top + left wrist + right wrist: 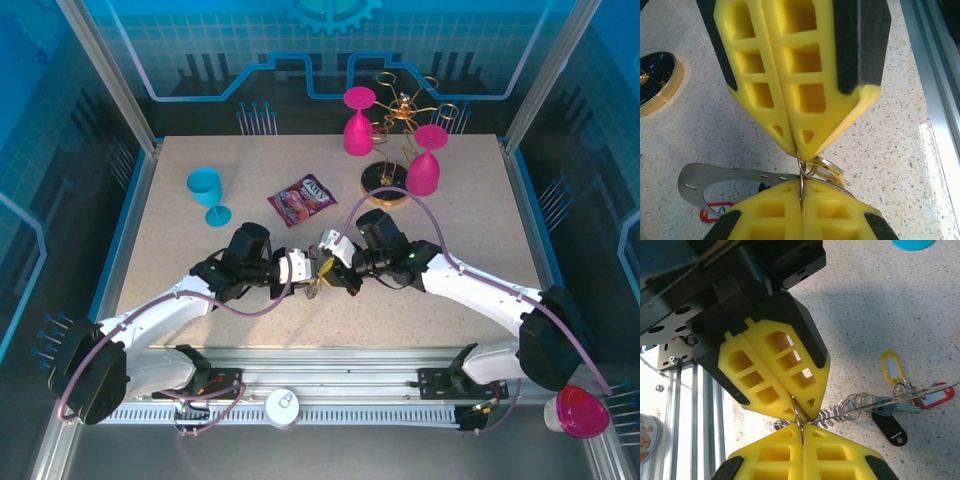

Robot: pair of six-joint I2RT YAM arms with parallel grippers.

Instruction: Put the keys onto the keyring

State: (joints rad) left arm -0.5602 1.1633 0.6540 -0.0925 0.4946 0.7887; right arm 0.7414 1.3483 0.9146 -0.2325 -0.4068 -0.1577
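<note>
Seeing both pincers closed tip to tip, my left gripper (pixel 801 194) and right gripper (pixel 802 434) each nipping the thin keyring (pixel 798 412) — keys (pixel 894 397) bunched just beside it, well above the table (pixel 890 315).

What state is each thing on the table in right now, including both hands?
Left hand, shut on the keyring.
Right hand, shut on the same keyring.
Keys, bunched together, hanging above the table.
Blue cup, upright.
Snack packet, lying flat.
Rear pink glass, upside down.
Front pink glass, upside down.
</note>
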